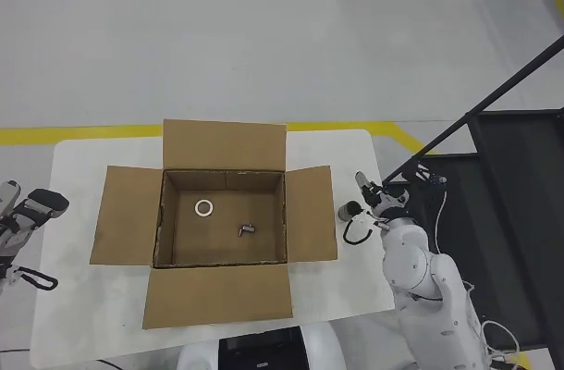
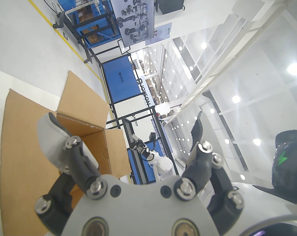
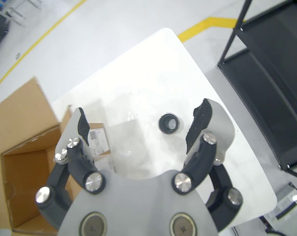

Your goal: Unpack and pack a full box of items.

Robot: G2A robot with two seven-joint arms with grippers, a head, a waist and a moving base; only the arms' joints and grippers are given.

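The box point(image 1: 222, 148) holds only a white ring point(image 1: 204, 208) and a small dark part point(image 1: 247, 228); a black cup point(image 3: 168, 123) stands on the desk point(image 1: 79, 305) by the spread right claw point(image 3: 141, 114). Left claw point(image 2: 124, 121) spread too. Unpacking looks nearly done.

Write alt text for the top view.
An open cardboard box sits on the white table, flaps spread, holding a white ring and a small dark part. The left hand and right hand flank it, both open.
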